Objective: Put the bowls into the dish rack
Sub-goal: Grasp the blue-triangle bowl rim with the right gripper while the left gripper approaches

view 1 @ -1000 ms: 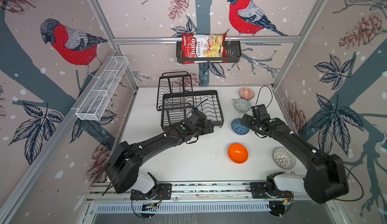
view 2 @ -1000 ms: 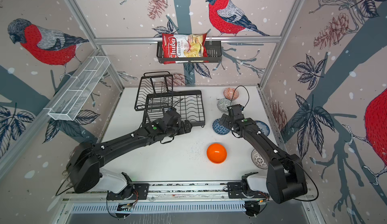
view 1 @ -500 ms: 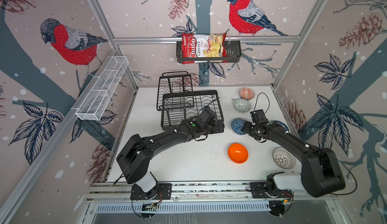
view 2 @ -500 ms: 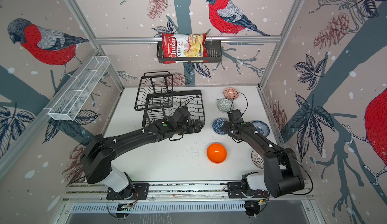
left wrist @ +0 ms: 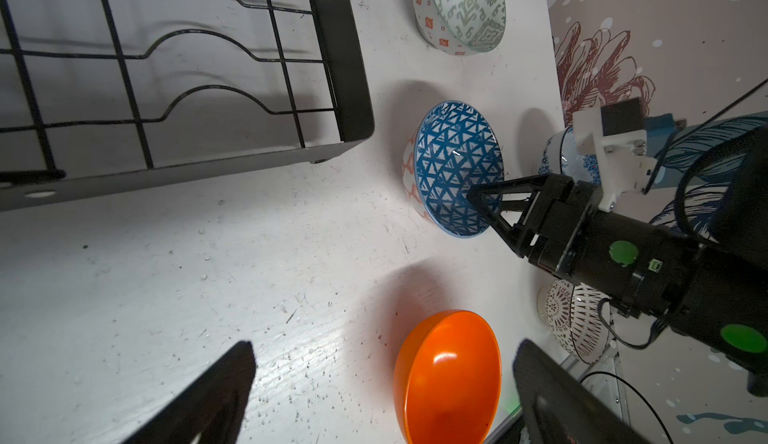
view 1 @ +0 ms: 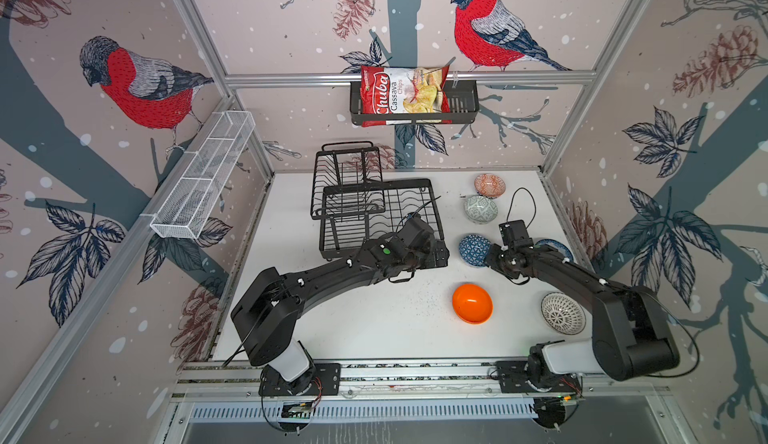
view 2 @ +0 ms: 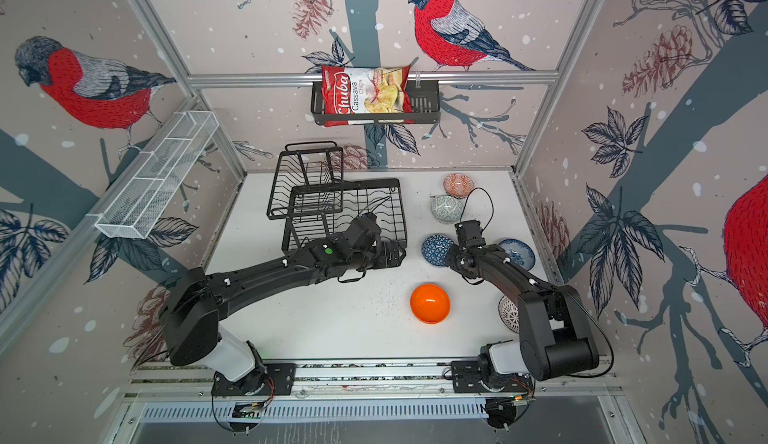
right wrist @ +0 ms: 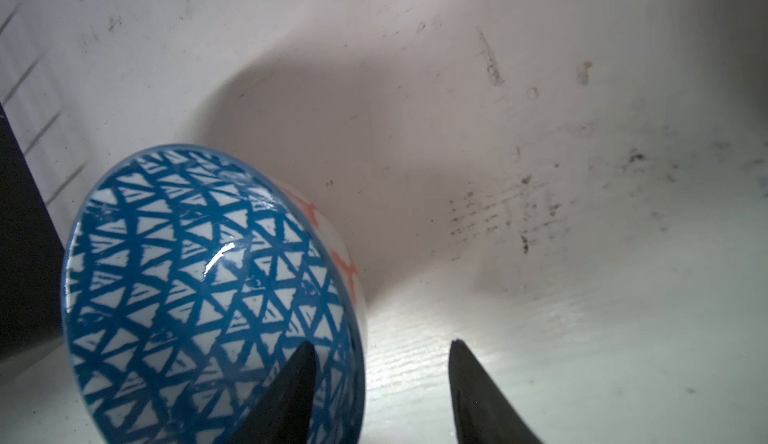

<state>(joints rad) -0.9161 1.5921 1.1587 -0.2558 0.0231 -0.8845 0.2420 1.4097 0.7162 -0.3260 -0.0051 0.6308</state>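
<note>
Blue bowl (view 1: 473,248) sits upright on the table, just beside the rack's (view 1: 374,213) near corner in both top views, and no bowl is racked yet. Your right gripper (view 1: 491,255) is at the bowl's far edge from the rack. Your left gripper (view 1: 440,255) hangs empty and wide open between bowl and rack, so move it aside before you carry across. In the left wrist view, one finger (left wrist: 478,196) of the right gripper reaches over the rim into the blue bowl (left wrist: 455,163), and the rack's wavy base wires (left wrist: 199,93) lie close by. In the right wrist view, the right gripper (right wrist: 380,346) stands part open astride the rim. Its inner finger is over the glaze and its outer one is clear of the wall, with bare table between, so nothing is gripped yet. Seat the jaws deeper, pinch the wall squarely, then lift straight up. The blue bowl (right wrist: 199,296) is glossy, with white triangles on blue inside and orange marks outside, and it probably slips easily, so grip it firmly.
</note>
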